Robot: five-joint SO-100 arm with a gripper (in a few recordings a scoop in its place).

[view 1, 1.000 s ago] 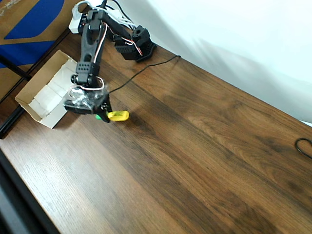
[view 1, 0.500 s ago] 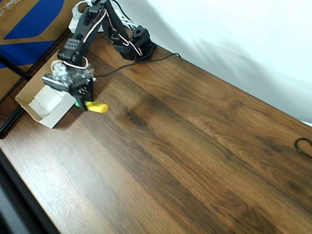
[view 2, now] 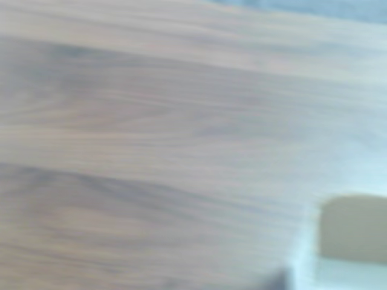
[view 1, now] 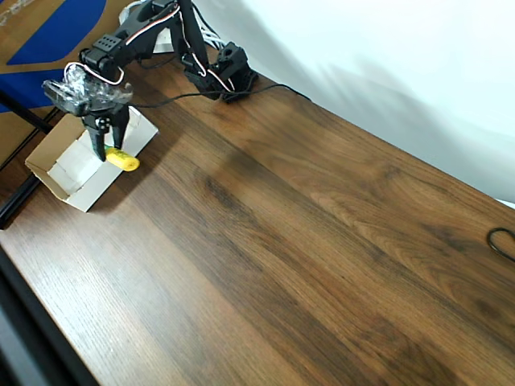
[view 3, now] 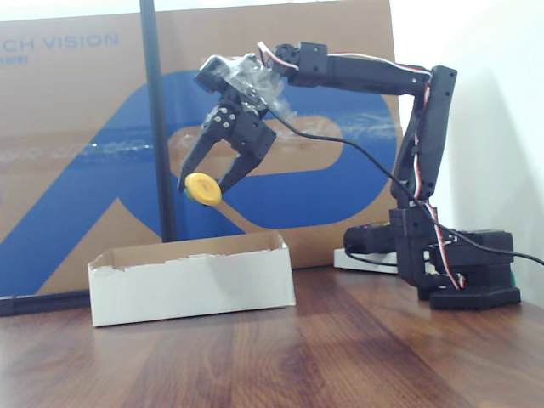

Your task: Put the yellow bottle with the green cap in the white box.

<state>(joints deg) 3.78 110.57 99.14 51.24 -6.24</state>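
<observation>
the bottle is held between the jaws of the gripper, raised clear above the box in the fixed view, its round yellow base turned toward that camera (the green cap is barely seen behind it). in the overhead view the gripper is seen over the box, with the bottle lying roughly level and its yellow end reaching out over the box's right wall toward the table. the wrist view is blurred; only wood grain of the table and a pale patch at lower right can be made out.
</observation>
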